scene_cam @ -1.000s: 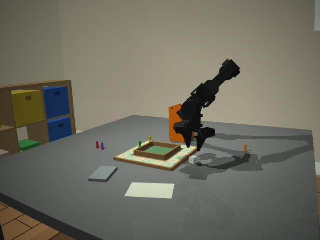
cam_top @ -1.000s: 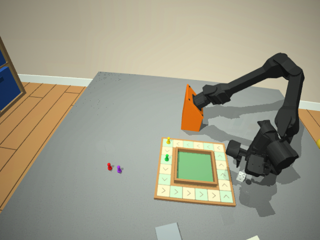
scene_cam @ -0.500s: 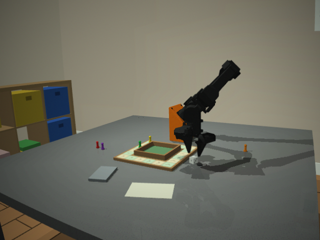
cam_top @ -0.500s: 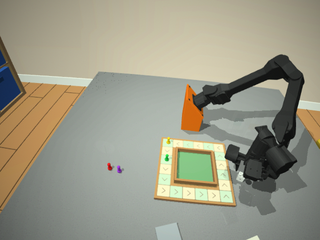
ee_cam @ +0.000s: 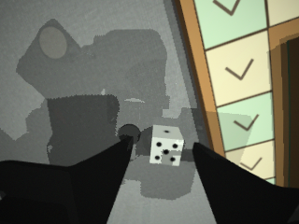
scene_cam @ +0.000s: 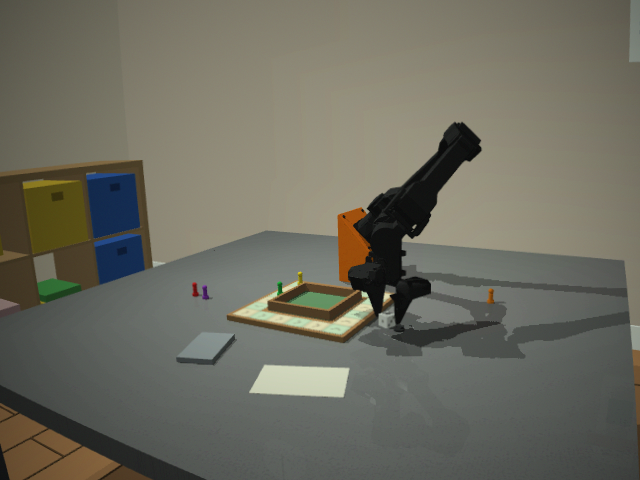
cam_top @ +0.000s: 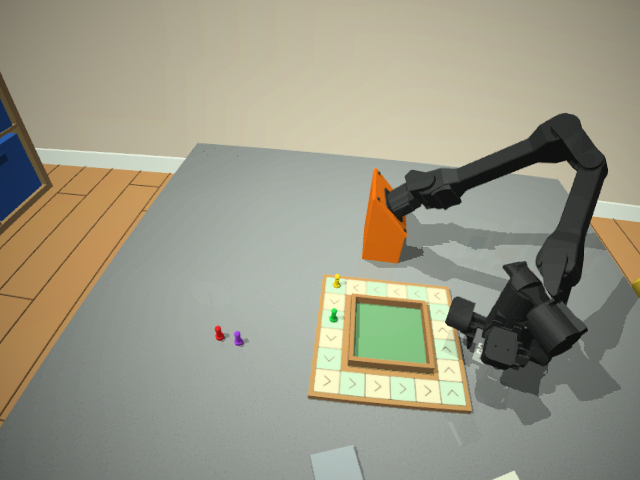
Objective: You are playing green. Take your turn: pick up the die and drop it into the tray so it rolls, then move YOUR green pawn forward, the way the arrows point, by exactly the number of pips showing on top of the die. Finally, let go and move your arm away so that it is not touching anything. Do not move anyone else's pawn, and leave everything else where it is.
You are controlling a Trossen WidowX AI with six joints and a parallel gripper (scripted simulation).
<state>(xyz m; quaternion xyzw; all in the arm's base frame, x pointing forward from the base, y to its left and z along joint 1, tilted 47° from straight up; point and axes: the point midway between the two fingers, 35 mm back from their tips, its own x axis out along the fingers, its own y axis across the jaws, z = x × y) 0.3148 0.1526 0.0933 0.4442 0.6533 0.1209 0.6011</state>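
The white die (cam_top: 479, 349) (scene_cam: 385, 320) (ee_cam: 166, 151) lies on the table beside the board's right edge, five pips on its upper face. My gripper (scene_cam: 388, 318) (ee_cam: 163, 143) is open, fingertips low on either side of the die, with gaps showing in the wrist view. In the top view the gripper partly hides the die. The green pawn (cam_top: 333, 315) (scene_cam: 279, 288) stands on the third square down the board's left column, where arrows point down in the top view. The tray (cam_top: 391, 366) (scene_cam: 299, 308), green-floored and wooden-walled, sits mid-board and is empty.
The yellow pawn (cam_top: 337, 281) (scene_cam: 299, 278) stands on the board's (cam_top: 390, 404) (scene_cam: 289, 329) (ee_cam: 195, 61) top-left corner square. Red (cam_top: 219, 333) and purple (cam_top: 238, 338) pawns stand left. An orange pawn (scene_cam: 491, 296) stands right. A black disc (ee_cam: 129, 132) lies beside the left fingertip.
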